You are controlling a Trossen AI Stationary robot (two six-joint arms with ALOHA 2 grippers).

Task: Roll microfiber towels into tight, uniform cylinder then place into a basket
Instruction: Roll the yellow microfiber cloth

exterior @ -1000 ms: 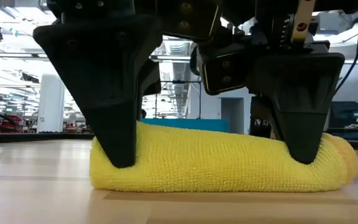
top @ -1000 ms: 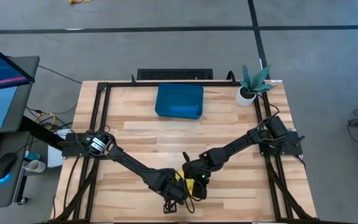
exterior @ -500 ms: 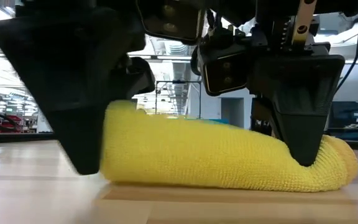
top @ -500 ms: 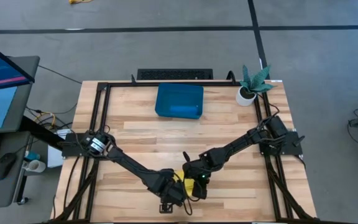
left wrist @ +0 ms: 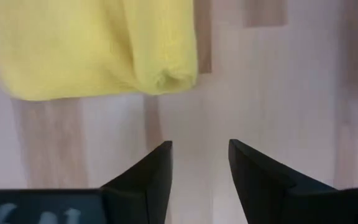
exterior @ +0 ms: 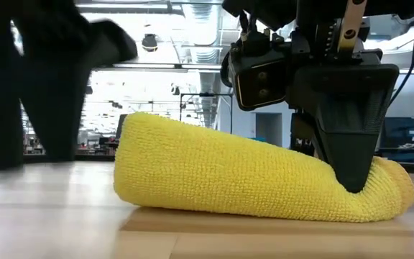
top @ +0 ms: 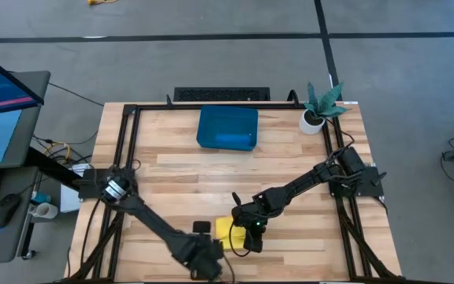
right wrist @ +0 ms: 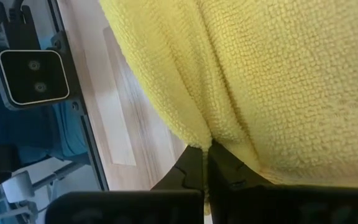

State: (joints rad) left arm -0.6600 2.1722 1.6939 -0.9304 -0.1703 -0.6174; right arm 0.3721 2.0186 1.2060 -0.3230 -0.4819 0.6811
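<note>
Beside open left gripper, yellow towel

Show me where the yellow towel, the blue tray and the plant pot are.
yellow towel (exterior: 250, 180): low view, middle of the roll's side.
blue tray (top: 205, 126): high view, bare floor by its left wall.
plant pot (top: 312, 121): high view, white pot's rim.

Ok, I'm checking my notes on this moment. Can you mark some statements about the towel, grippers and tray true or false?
1. The right gripper is pinching the yellow towel. True.
2. The left gripper is clamped on the towel too. False: its fingers are open, clear of the towel.
3. The yellow towel lies in the blue tray. False: it is on the table, near its front edge.
4. A potted plant stands at the table's far right corner. True.
</note>
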